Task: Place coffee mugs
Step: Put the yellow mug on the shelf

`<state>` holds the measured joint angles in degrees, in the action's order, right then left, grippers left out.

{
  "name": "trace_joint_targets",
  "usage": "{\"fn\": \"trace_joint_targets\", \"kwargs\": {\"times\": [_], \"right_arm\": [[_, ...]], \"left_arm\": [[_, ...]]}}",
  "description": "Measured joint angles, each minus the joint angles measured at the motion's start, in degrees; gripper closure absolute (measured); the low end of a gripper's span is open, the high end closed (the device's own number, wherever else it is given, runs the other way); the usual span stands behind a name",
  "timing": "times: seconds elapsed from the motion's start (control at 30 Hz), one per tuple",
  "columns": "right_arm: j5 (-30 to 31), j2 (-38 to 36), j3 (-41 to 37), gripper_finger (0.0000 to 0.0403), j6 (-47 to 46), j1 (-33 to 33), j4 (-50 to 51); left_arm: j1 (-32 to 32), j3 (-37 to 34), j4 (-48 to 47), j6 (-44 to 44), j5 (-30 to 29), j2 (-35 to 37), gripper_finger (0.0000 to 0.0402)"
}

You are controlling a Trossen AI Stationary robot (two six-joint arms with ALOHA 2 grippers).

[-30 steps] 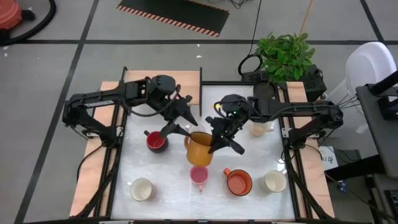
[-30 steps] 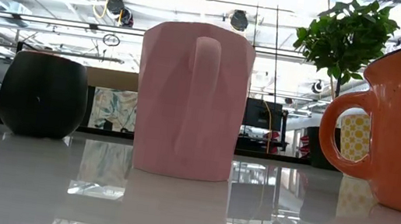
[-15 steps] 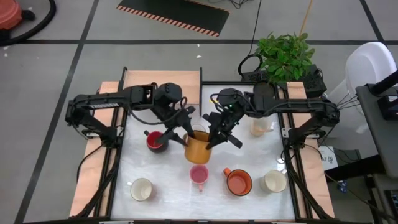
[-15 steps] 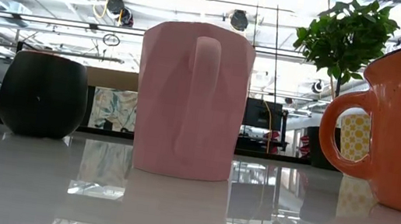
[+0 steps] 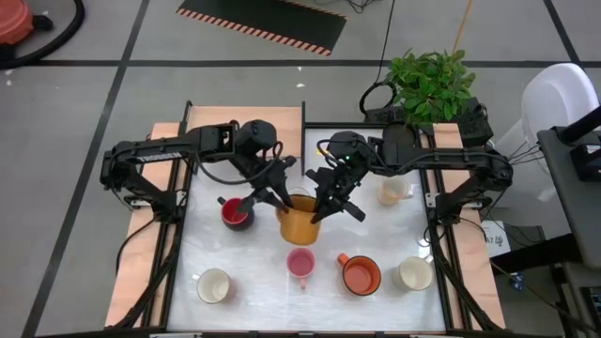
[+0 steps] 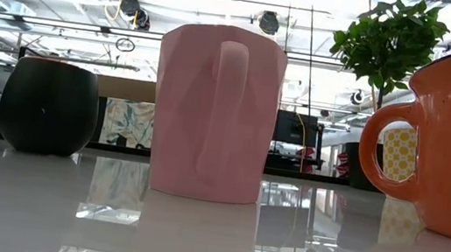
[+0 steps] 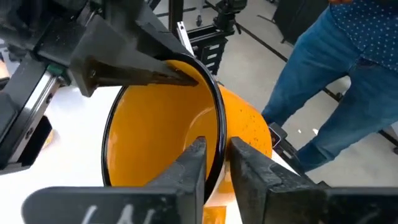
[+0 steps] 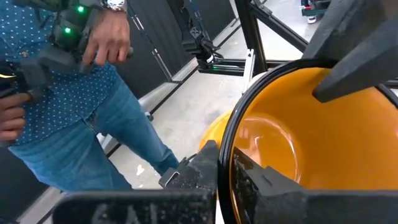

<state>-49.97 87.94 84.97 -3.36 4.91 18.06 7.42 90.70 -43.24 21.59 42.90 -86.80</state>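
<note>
Mid-handover above the bench [image 5: 211, 249]: amber-yellow mug [image 5: 299, 221] aloft near the centre, off the surface. Right tool [image 5: 322, 208] clenched on the rim from one side; left tool [image 5: 279, 199] pinching the opposite rim, fingers [image 7: 188, 167] astride the wall. Already standing on the bench: red mug [image 5: 236, 213], pink mug [image 5: 300, 265], orange mug [image 5: 360, 275], three cream mugs [image 5: 214, 285]. Left to do, by judgement: releasing one grip and setting this mug down.
</note>
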Motion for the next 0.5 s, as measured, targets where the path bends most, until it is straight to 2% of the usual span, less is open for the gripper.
{"fn": "trace_joint_targets", "kwargs": {"times": [0.2, 0.5], "right_arm": [[0.18, -0.04, 0.0, 0.0391, 1.75, -0.01, -0.26], [0.63, -0.13, -0.56, 0.039, 1.89, 0.07, -0.31]], "left_arm": [[-0.09, -0.04, 0.02, 2.35, 1.51, -0.02, 0.0384], [-0.09, -0.09, -0.37, 2.29, 0.94, -0.05, 0.0385]]}}
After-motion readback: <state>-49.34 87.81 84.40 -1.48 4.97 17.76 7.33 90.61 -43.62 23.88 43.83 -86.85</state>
